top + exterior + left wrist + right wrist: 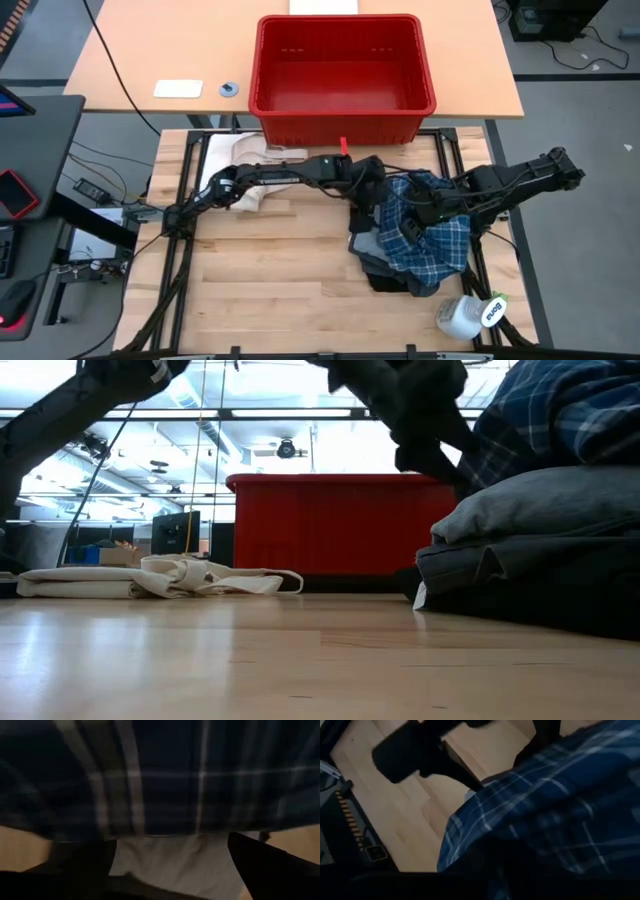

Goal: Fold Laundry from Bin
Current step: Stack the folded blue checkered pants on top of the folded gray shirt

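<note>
On the right half of the bench (270, 290) lies the laundry (415, 245) in a heap, and each camera gives its own piece of it. Only the high view takes in the whole layout: the red bin (345, 75) standing beyond the bench's far edge, well apart from the heap, a cream cloth (245, 190) with strap loops under the left arm, and a white bottle (465, 315) near the front right corner. Level with the bench top, the low view alone shows the heap's layers — a light grey garment (530, 500) on a dark grey one (480, 565) with black cloth (560, 605) beneath, and the blue-and-white plaid shirt (560, 415) rumpled and raised above them. Seen from overhead, the plaid shirt covers most of the pile, bunched and unfolded, with dark edges showing at its near side. At the heap's left edge the left gripper (368, 192) has its fingers (270, 865) spread wide; its wrist view shows plaid just ahead and pale grey cloth between the fingers, though nothing is clamped. Reaching in from the right, the right gripper (412, 222) sits on top of the heap — its fingers nearly together, pinching a fold of the plaid shirt, which fills its own wrist view.
</note>
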{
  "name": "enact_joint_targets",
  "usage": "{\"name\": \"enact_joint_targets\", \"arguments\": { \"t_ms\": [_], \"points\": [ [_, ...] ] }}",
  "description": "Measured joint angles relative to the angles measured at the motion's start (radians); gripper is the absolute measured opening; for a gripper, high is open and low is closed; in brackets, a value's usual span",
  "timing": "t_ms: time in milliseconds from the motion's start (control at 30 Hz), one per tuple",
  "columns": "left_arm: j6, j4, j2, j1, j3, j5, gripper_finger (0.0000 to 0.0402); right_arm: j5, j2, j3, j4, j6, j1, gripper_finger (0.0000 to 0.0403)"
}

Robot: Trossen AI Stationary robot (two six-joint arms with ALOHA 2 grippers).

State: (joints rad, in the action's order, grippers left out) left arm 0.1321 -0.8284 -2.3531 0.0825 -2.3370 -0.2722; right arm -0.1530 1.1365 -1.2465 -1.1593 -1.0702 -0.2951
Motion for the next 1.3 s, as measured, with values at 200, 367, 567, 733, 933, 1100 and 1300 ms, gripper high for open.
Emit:
{"name": "enact_joint_targets", "arguments": {
  "t_ms": [200, 367, 567, 733, 933, 1100, 1300],
  "points": [
    [0.075, -0.123, 0.054, 0.011, 0.006, 0.101, 0.0389, -0.015, -0.001, 0.000, 0.031, 0.042, 0.000, 0.0059],
    [0.115, -0.132, 0.114, 0.040, 0.005, 0.124, 0.0389, 0.015, -0.036, 0.000, 0.069, 0.056, -0.004, 0.0059],
    [0.126, -0.096, 0.157, 0.064, 0.007, 0.124, 0.0389, -0.014, -0.034, 0.049, -0.005, 0.069, -0.004, 0.0059],
    [0.114, -0.047, 0.222, 0.068, 0.005, 0.134, 0.0389, 0.016, -0.010, 0.293, 0.207, 0.094, 0.019, 0.0059],
    [0.092, -0.039, 0.292, 0.067, 0.005, 0.176, 0.0389, 0.218, 0.059, 0.505, 0.442, 0.057, 0.049, 0.0055],
    [0.069, -0.040, 0.339, 0.072, 0.004, 0.210, 0.0389, 0.259, 0.026, 0.401, 0.347, 0.072, 0.054, 0.0041],
    [0.056, -0.026, 0.356, 0.072, 0.004, 0.230, 0.0389, 0.067, -0.038, 0.108, 0.200, 0.172, 0.060, 0.0031]
  ]
}}
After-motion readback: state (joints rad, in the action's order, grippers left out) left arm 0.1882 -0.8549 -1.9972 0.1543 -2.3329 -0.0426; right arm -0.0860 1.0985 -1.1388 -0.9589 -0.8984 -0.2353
